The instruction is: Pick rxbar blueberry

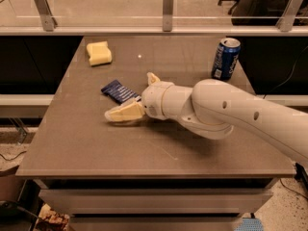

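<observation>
The rxbar blueberry is a flat dark navy bar with pale lettering, lying at an angle on the brown table, left of centre. My gripper is at the end of the white arm, which reaches in from the right. It is open, with its cream fingers spread wide. One finger lies low on the table just in front of the bar. The other finger sticks up behind the bar's right end. The bar's right end lies between the two fingers and is not gripped.
A yellow sponge block sits at the table's back left. An upright blue soda can stands at the back right. A glass rail with metal posts runs behind the table.
</observation>
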Controlling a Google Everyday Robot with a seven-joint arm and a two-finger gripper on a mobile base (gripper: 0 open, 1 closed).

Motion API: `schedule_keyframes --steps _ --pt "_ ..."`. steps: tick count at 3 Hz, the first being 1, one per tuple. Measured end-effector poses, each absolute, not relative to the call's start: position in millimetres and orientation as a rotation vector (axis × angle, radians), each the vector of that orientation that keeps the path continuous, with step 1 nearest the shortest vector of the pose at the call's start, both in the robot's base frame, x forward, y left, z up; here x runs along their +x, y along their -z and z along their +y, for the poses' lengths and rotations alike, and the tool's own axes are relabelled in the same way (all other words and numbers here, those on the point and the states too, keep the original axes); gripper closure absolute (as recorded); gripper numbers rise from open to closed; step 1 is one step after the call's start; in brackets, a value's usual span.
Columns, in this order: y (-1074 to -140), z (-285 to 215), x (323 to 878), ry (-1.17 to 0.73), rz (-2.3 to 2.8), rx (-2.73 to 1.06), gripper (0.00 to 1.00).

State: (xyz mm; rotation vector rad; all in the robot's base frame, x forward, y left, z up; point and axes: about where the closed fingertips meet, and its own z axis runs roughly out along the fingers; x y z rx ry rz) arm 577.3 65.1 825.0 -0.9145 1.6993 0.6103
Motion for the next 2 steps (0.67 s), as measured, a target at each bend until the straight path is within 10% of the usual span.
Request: schedule_keyframes --steps 2 --pt "-826.0 73.1 581.4 -0.542 1.713 -0.812 0.0"
